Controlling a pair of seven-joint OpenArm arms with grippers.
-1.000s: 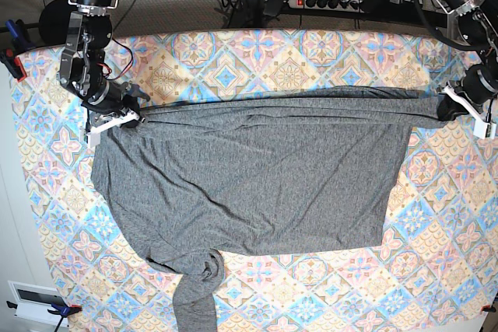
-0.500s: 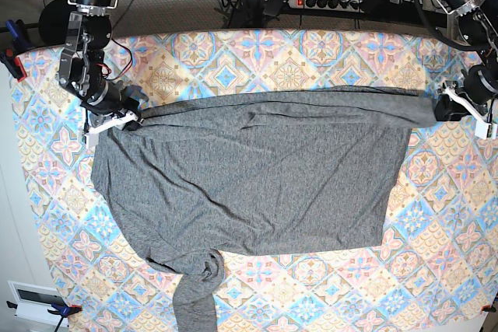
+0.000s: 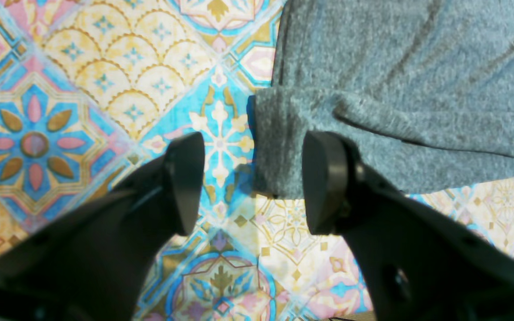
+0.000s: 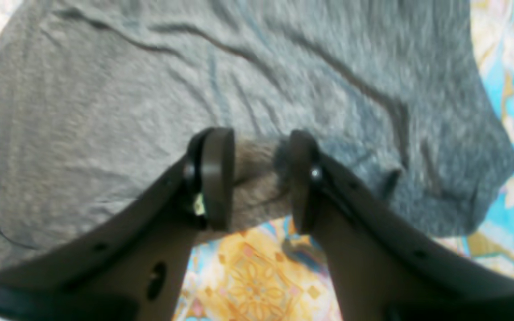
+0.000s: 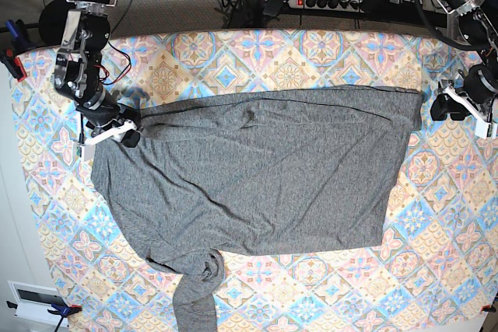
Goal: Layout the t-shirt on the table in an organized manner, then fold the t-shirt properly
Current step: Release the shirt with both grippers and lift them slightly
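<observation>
The dark-grey t-shirt [image 5: 257,176] lies spread flat across the table [image 5: 311,52], with one sleeve bunched and trailing over the front edge [image 5: 198,285]. My left gripper [image 5: 440,110] stands open at the shirt's right upper corner. In the left wrist view the left gripper [image 3: 254,183] has its jaws wide apart, and the corner of the t-shirt [image 3: 395,89] rests on the table [image 3: 83,89] just ahead of them. My right gripper [image 5: 124,131] is at the left upper corner. In its wrist view the right gripper [image 4: 257,183] is open, with a ridge of the t-shirt [image 4: 150,80] still lying between the fingers.
A power strip [image 5: 327,1] and cables lie behind the table's far edge. A clamp [image 5: 14,64] grips the tablecloth at the left edge. A white box [image 5: 31,299] sits off the front left corner. Both arms stand at the table's back corners.
Both grippers have opened and let go of the shirt's top edge. The taut edge has slackened and settled onto the table. The corner has drawn slightly away from the left gripper.
</observation>
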